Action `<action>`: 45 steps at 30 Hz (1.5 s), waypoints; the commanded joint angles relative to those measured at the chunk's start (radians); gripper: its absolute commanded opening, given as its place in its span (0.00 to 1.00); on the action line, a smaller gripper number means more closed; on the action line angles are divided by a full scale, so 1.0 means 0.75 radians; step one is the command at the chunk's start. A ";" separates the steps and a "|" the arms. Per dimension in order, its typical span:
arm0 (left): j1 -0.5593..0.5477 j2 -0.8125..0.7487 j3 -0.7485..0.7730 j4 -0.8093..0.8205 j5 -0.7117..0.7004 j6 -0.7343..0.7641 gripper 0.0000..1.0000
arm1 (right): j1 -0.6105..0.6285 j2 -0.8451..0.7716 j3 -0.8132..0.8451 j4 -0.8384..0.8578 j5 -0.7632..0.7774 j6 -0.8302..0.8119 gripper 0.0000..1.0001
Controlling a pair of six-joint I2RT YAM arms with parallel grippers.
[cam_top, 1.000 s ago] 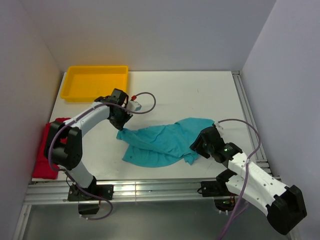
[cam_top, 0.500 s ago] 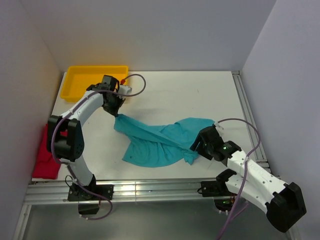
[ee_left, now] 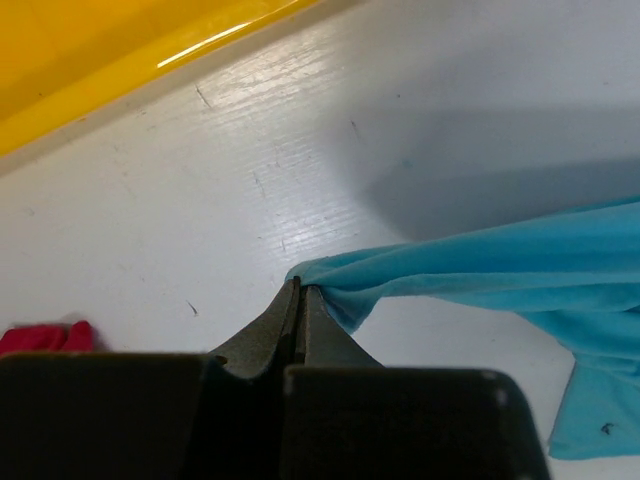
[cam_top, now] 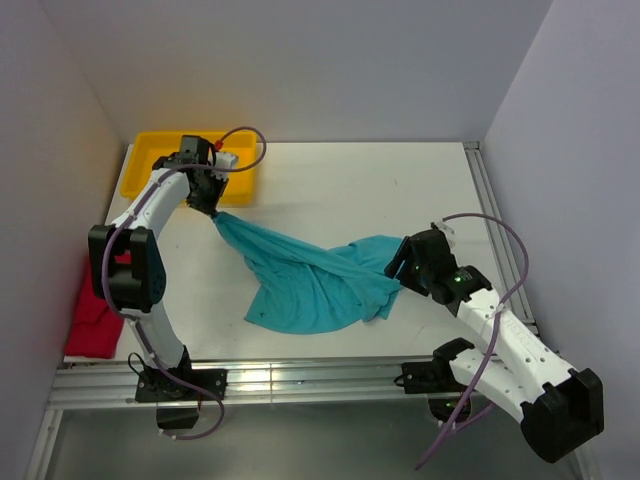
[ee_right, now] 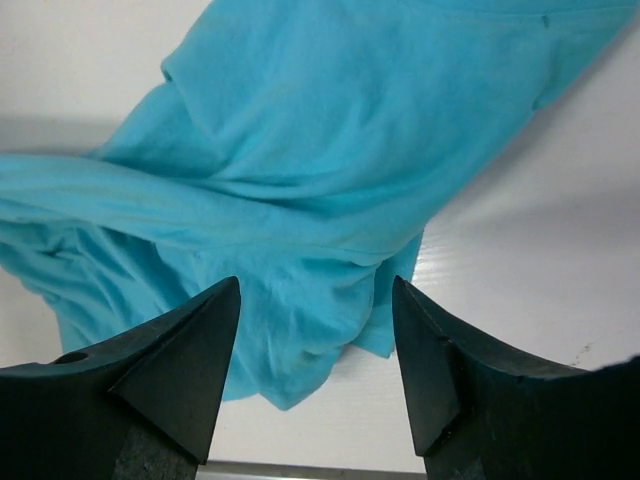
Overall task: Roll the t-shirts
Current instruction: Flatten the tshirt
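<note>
The teal t-shirt (cam_top: 310,280) lies on the white desk (cam_top: 400,190), pulled into a long slanted shape. Its long axis runs from the far left, near the yellow tray (cam_top: 150,185), down to the near right. The far-left end narrows to a taut point lifted off the desk. From there the cloth widens into a loose, rumpled fan whose lower edge sags toward the near edge of the desk. The fabric is soft, matte and plain, gathered in long folds that follow the slant.

The left pincer (cam_top: 212,205) is clamped together on that pointed corner. In the left wrist view its dark fingertips (ee_left: 290,305) meet with a thin fold of the teal t-shirt (ee_left: 480,270) nipped between them, and the cloth stretches away to the right.

The right pincer (cam_top: 404,266) stands at the shirt's near-right end. In the right wrist view its two dark, wedge-shaped fingers (ee_right: 190,360) are wide apart over the bunched cloth, with nothing gripped between them. Whether they touch the fabric cannot be told.

The tray is smooth glossy plastic with a raised rim, set at the far-left corner. The red t-shirt (cam_top: 92,320) is a flat, folded rectangle at the near-left edge of the desk, partly hidden by the left arm. The desk top shows fine scratches (ee_left: 200,200).
</note>
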 commanded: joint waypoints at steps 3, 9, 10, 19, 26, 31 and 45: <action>0.026 0.047 0.095 -0.010 -0.051 -0.034 0.00 | 0.044 0.032 -0.033 0.056 -0.102 -0.038 0.68; 0.037 0.084 0.142 -0.020 -0.055 -0.040 0.00 | 0.075 0.010 -0.178 0.125 -0.073 0.074 0.61; 0.037 0.086 0.146 -0.020 -0.057 -0.036 0.00 | 0.075 0.001 -0.190 0.146 -0.069 0.091 0.60; 0.037 0.108 0.175 -0.034 -0.061 -0.026 0.00 | 0.170 -0.037 -0.254 0.244 -0.128 0.150 0.56; 0.039 0.108 0.164 -0.036 -0.063 -0.020 0.00 | 0.463 -0.083 -0.231 0.158 0.062 0.275 0.56; 0.039 0.110 0.160 -0.038 -0.061 -0.014 0.00 | 0.671 0.030 -0.201 0.142 0.180 0.361 0.56; 0.037 0.114 0.179 -0.063 -0.051 -0.008 0.00 | 0.746 0.238 -0.068 0.044 0.389 0.390 0.54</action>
